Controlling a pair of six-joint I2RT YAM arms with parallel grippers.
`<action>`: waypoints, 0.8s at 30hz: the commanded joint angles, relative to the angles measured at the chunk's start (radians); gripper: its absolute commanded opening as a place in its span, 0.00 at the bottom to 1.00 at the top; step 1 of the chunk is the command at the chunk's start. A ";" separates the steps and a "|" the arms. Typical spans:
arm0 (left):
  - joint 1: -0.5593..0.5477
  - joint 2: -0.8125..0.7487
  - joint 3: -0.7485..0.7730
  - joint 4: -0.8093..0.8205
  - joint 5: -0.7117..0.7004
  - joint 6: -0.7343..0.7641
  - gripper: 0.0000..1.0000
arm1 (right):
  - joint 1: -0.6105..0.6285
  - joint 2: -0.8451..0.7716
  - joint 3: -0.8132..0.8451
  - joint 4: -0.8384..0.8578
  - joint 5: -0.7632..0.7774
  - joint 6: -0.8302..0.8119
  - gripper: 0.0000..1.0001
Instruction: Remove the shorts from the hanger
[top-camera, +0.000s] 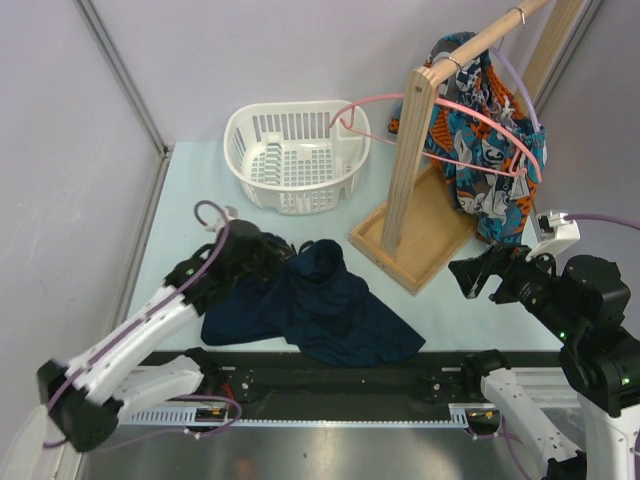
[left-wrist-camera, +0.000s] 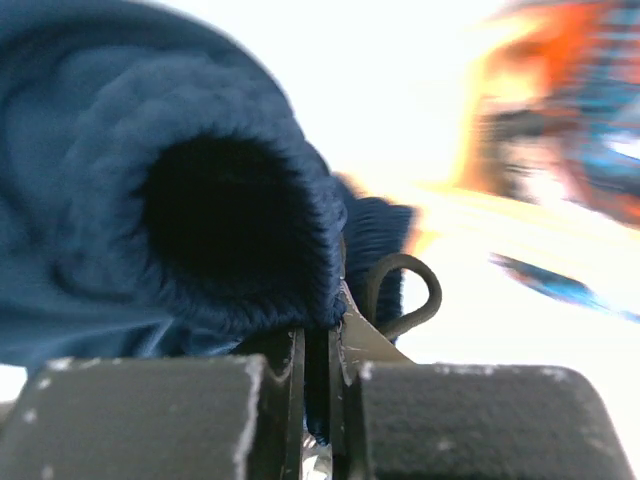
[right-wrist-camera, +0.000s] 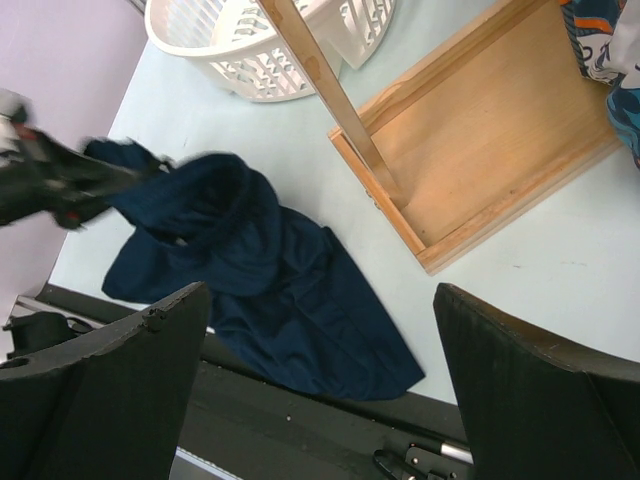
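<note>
Navy cloth fills my left wrist feed. The left jaws are squeezed together on a fold of the navy shorts (left-wrist-camera: 200, 200), with a strip of it pinched in the slit between them and a fat bunched roll sitting just above the tips. From the overhead cam, most of that garment lies spread over the near side of the pale bench (top-camera: 190, 230), and the pinched end is pulled up off the surface toward the left arm.

The right jaws are spread wide with nothing between them. They hang over the right side of the bench, just on the near side of the wooden rack (top-camera: 412, 160), well apart from the navy shorts.

A patterned garment is up on the rack's rail at the far right, hung on the purple hanger (top-camera: 527, 97), and it drapes down to the rack's tray base. Neither set of jaws is touching it. A pink hanger (top-camera: 380, 99) runs across the front of it, and one shoulder end pokes out left past the rack's post toward the white basket (top-camera: 300, 197). I can't tell what it's actually hooked on. The basket sits on the far side of the bench, left of the rack.

On the right wrist cam only a corner of the patterned garment shows at the top right. On the left wrist cam it's just an orange and blue blur.
</note>
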 joint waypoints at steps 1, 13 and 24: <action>0.042 -0.202 0.029 0.373 -0.096 0.341 0.00 | 0.003 -0.006 0.000 0.027 -0.011 0.006 0.99; 0.329 0.089 0.717 0.674 0.164 0.777 0.01 | 0.002 0.024 0.000 0.029 0.000 0.003 0.99; 0.476 0.906 1.731 0.936 0.586 0.458 0.00 | 0.002 0.056 0.000 0.093 0.072 0.026 0.99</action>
